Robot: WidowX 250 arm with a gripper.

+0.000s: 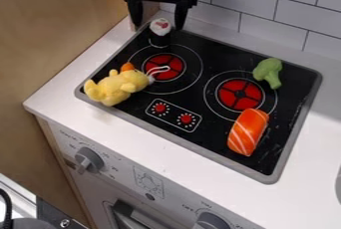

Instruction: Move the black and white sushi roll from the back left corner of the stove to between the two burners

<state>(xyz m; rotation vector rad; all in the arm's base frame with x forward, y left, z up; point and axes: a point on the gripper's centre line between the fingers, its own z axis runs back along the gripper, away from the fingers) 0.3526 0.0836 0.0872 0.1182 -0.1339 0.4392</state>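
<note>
White-topped black roll, upright, between parted fingertips of black gripper

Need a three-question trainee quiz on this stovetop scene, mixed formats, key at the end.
1. Nearest the black robot gripper?
A) white-topped, black cylindrical toy roll
B) yellow plush toy
C) green toy broccoli

2. True or false: the orange, white-striped toy salmon piece lies on the black, grey-rimmed stovetop.

3. Count the small round red dials on the stovetop's front panel.

Key: 1 A; 2 true; 3 two
</note>
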